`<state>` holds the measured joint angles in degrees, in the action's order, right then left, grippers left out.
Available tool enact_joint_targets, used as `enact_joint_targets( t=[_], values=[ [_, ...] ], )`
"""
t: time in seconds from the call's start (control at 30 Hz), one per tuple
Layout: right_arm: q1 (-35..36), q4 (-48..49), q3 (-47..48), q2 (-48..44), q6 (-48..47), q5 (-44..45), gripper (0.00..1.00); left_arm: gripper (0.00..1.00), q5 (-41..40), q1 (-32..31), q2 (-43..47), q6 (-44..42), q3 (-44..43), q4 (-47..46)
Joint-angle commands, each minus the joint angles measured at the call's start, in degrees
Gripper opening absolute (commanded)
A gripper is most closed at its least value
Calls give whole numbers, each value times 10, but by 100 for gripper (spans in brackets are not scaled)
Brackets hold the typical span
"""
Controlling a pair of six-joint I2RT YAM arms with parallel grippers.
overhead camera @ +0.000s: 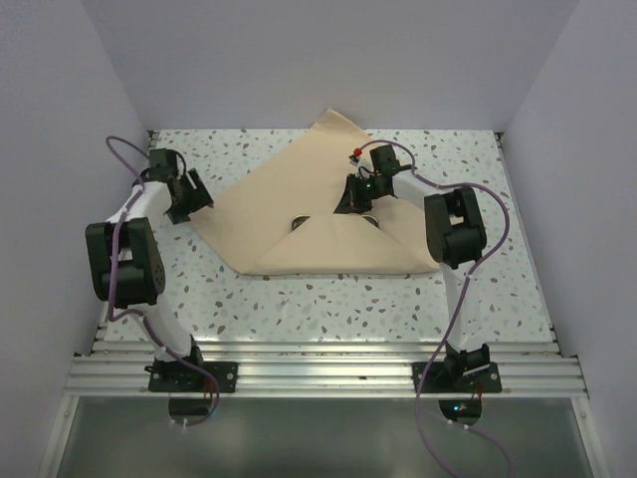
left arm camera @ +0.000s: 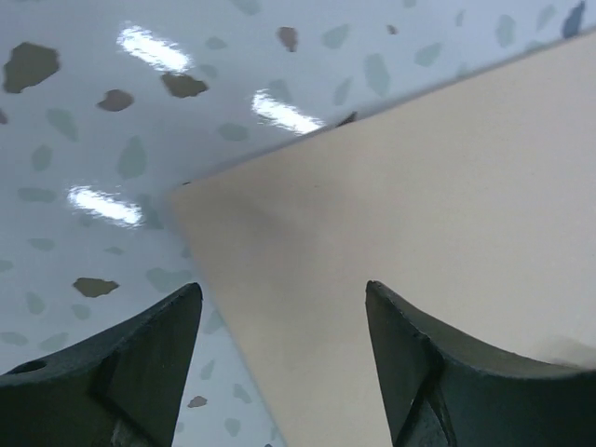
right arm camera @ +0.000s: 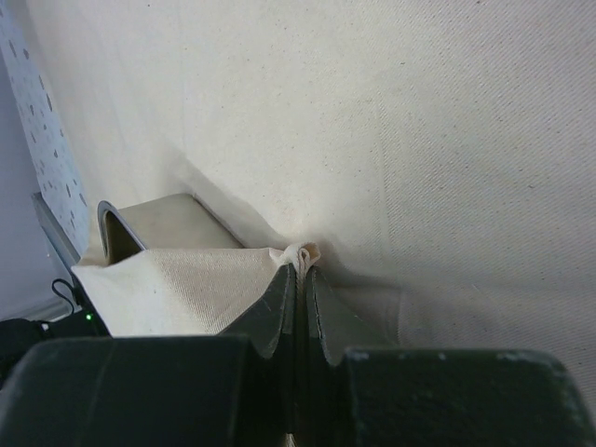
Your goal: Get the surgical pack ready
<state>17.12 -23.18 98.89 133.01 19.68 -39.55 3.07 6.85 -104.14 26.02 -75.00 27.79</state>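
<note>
Jaws on L arm stand apart & empty, hovering over the wrap sheet [overhead camera: 289,184] at its left corner, while R arm's jaws are clenched on a small pinch of that cloth right by the steel tray [right arm camera: 158,222] near the sheet's middle. Risk, imo: pinch is tiny, so a pull could slip it free & let the flap flop open, or drag the tray off-centre; L could miss the flat corner & scrape the worktop [overhead camera: 328,309]. Sheet looks matte tan, spread mid-worktop, near flap folded to a point, tray ends peeping out.
</note>
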Motion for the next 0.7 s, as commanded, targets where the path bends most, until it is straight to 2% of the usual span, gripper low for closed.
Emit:
enact_joint_targets(
  t=[0.0,0.23,0.43,0.67],
  values=[
    [1,-31,7,-3,-5,12,1,75,32,38,30,21,20,-50],
    [0,-34,3,0,-6,17,0,74,28,64,-11,14,4,-50],
    [1,-28,-3,1,-6,17,0,66,7,66,-59,11,-31,-36],
    [2,-25,-6,-1,-4,18,0,66,-25,66,-88,5,-49,-30]
  ],
)
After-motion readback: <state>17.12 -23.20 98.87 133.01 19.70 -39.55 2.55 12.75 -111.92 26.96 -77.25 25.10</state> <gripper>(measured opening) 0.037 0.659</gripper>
